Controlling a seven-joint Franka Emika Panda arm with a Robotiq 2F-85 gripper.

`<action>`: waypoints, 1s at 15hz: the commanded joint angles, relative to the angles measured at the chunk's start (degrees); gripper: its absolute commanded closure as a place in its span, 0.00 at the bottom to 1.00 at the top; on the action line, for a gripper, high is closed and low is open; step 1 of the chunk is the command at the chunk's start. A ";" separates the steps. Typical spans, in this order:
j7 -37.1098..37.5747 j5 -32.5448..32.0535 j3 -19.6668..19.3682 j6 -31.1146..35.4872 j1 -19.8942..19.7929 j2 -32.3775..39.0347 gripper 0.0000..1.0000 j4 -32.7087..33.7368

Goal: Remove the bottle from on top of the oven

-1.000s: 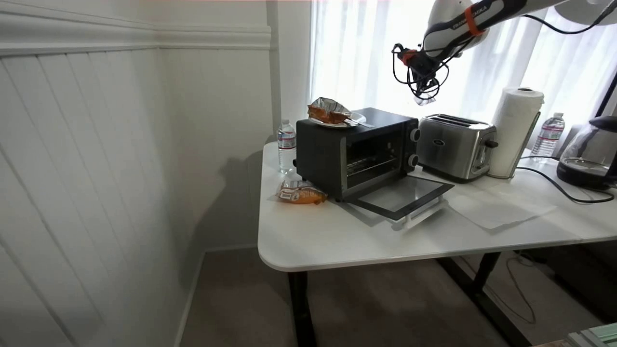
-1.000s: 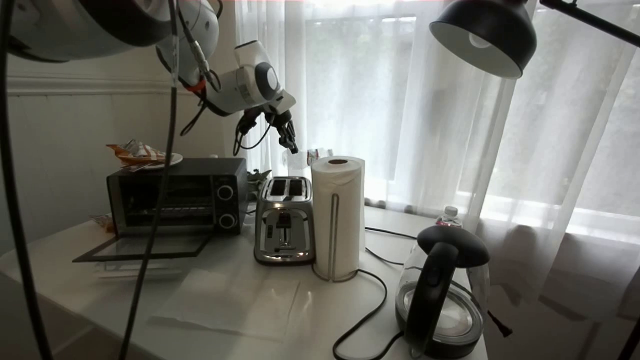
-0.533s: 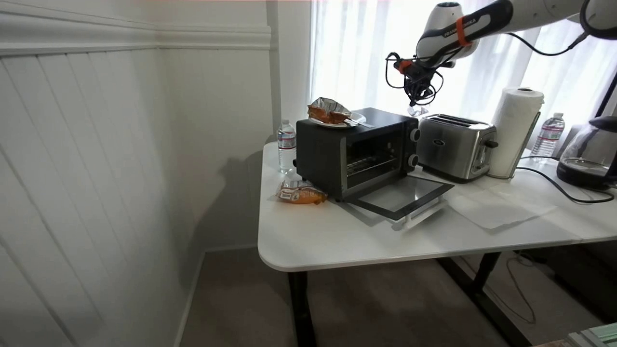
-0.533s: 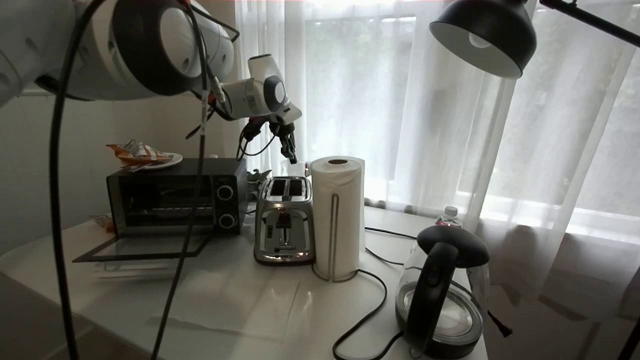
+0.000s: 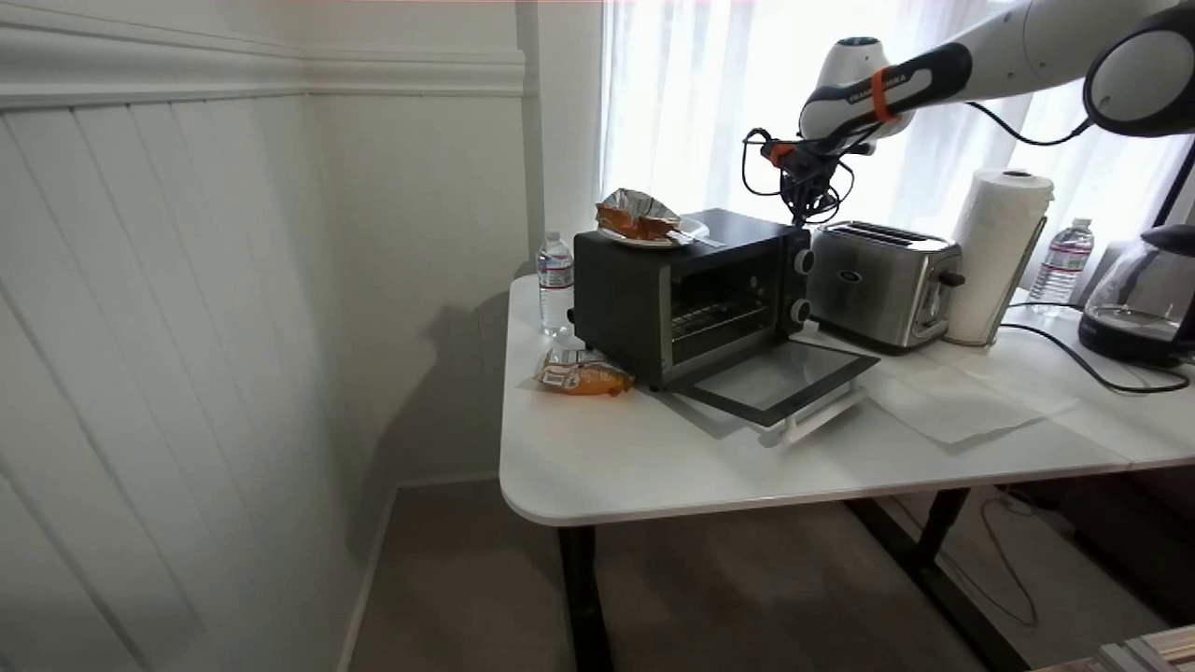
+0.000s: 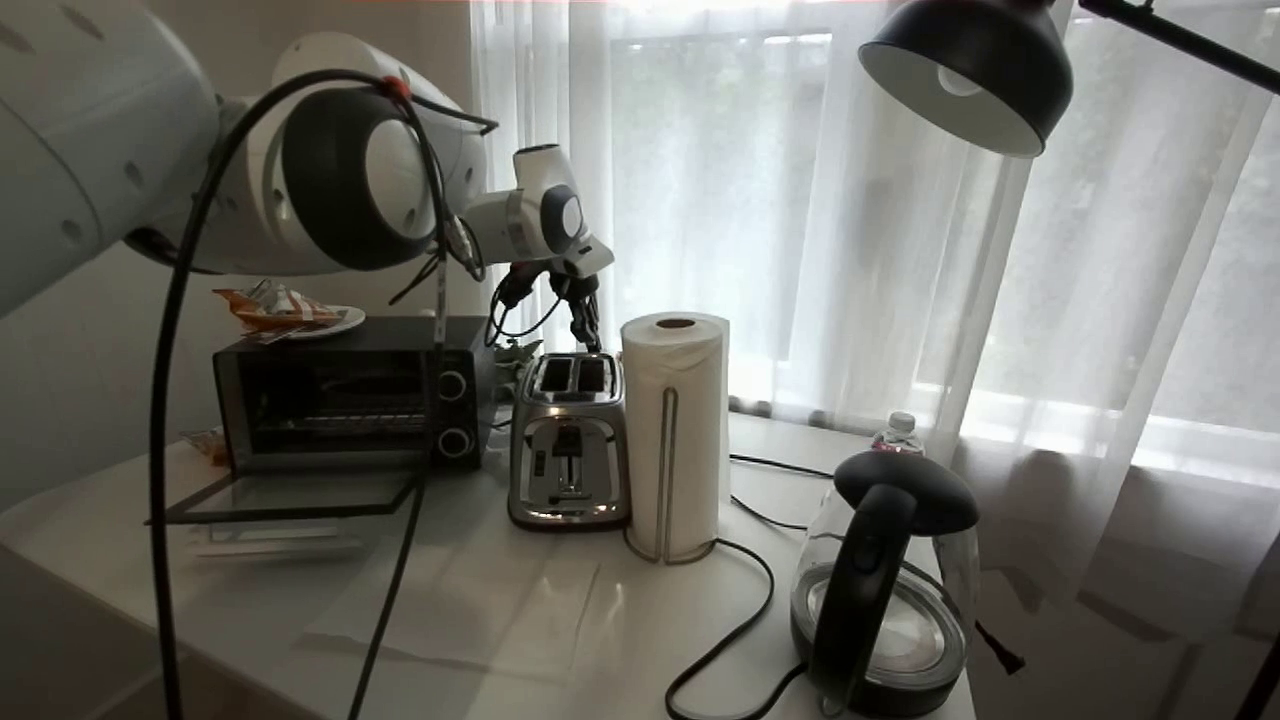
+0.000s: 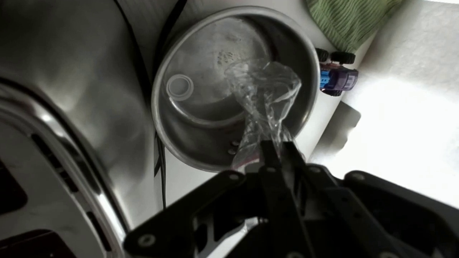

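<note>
The bottle (image 7: pixel 264 91) is clear, crumpled plastic and shows in the wrist view. My gripper (image 7: pixel 277 145) is shut on it, squeezing it between the fingertips, above a round metal pot (image 7: pixel 161 118). In both exterior views the bottle is hidden behind the appliances. The gripper (image 5: pixel 800 220) is behind the black oven and the toaster; it also shows just above the toaster's back edge (image 6: pixel 592 345). The oven (image 5: pixel 616 289) stands with its glass door down in both exterior views (image 6: pixel 455 340). A plate (image 5: pixel 693 230) with an orange-brown package (image 5: pixel 627 222) is on top of it.
A silver slot toaster (image 5: pixel 868 280) and a paper towel roll (image 6: pixel 675 440) stand beside the oven. A kettle (image 6: pixel 890 590) is at the table's end. Upright water bottles (image 5: pixel 555 280) (image 5: pixel 1062 261) stand on the table. A toy car (image 7: pixel 337 77) and green cloth (image 7: pixel 353 21) lie beside the pot.
The arm and gripper have come down behind the toaster with the bottle. The bottle, seen hanging under the gripper earlier, is now out of sight in both exterior views.
</note>
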 commanded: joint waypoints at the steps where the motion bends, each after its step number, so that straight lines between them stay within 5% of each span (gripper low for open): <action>1: -0.85 1.65 0.68 -3.98 -0.63 2.70 0.59 6.99; 9: -7.58 3.53 5.11 -18.75 -1.70 -4.84 0.04 7.48; 15: -21.73 7.70 11.29 -30.37 -3.78 -13.20 0.00 5.15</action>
